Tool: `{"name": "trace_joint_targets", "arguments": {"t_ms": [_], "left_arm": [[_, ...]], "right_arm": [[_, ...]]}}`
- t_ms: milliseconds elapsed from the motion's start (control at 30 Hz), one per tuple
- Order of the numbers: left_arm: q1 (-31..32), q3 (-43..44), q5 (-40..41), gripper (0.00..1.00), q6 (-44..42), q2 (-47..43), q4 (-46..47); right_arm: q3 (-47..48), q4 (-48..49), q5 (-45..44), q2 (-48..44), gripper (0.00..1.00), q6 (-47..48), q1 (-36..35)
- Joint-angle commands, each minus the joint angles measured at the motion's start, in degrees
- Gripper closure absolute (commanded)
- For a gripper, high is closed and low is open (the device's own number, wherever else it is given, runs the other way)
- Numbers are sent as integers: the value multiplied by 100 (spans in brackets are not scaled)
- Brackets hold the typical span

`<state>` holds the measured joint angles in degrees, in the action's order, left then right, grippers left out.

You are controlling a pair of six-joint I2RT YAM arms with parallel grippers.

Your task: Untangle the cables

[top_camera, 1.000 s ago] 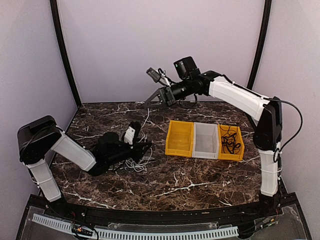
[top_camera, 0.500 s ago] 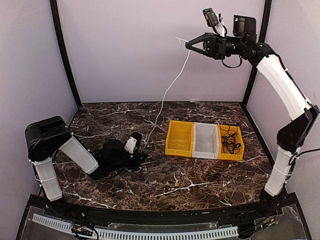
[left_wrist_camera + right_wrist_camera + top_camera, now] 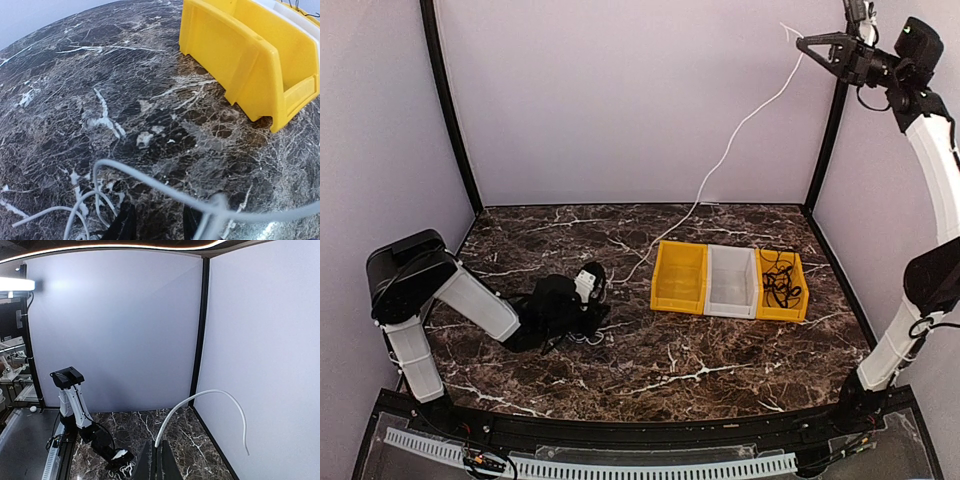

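Pull-out step, as I judge it: my right gripper [image 3: 804, 42] pinches one white cable [image 3: 740, 125] high at the rear right corner, its tail reaching down to the clump [image 3: 578, 332] on the table [image 3: 720, 360] under my part-spread left gripper [image 3: 157, 225]; next, the tail must come clear.

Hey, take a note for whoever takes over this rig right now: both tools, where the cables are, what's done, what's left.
Right tool: shut on the white cable, raised high at the right rear corner.
Left tool: low on the table at the white loops; grip unclear.
The white cable runs from the right tool down to those loops.
Done: black cables lie in the right-hand yellow bin.
Left: probably draw the white cable free and bin it.
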<state>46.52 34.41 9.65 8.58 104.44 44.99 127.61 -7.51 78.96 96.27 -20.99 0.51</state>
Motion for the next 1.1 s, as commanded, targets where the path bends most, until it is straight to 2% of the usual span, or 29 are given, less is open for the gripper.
{"name": "trace_joint_targets", "arguments": {"t_ms": [0, 167, 300, 367, 500, 767, 933, 1067], "left_arm": [[5, 75, 608, 66, -5, -247, -600], [-26, 9, 956, 66, -1, -491, -946], [-304, -115, 1232, 66, 98, -789, -1263], [-441, -264, 1267, 66, 161, -1025, -1268], [-654, -466, 1390, 66, 384, -1412, -1459], [-742, -476, 1558, 60, 549, -1613, -2066], [-757, -549, 1743, 43, 634, -1739, -2203], [-752, -641, 1812, 40, 781, -1872, -2242]], "right_arm": [[-170, 1379, 166, -270, 100, -981, 350], [-213, 1540, 84, -441, 100, -1025, 739], [-281, 3227, 92, -461, 100, -2493, 1521], [-403, 3701, 70, -476, 100, -2815, 1729], [-471, 3706, 47, -527, 100, -2764, 1922], [-555, 3687, -170, -541, 100, -2718, 1992], [-192, 3656, -312, -459, 100, -2707, 2141], [-98, 3672, -408, -427, 100, -2717, 2176]]}}
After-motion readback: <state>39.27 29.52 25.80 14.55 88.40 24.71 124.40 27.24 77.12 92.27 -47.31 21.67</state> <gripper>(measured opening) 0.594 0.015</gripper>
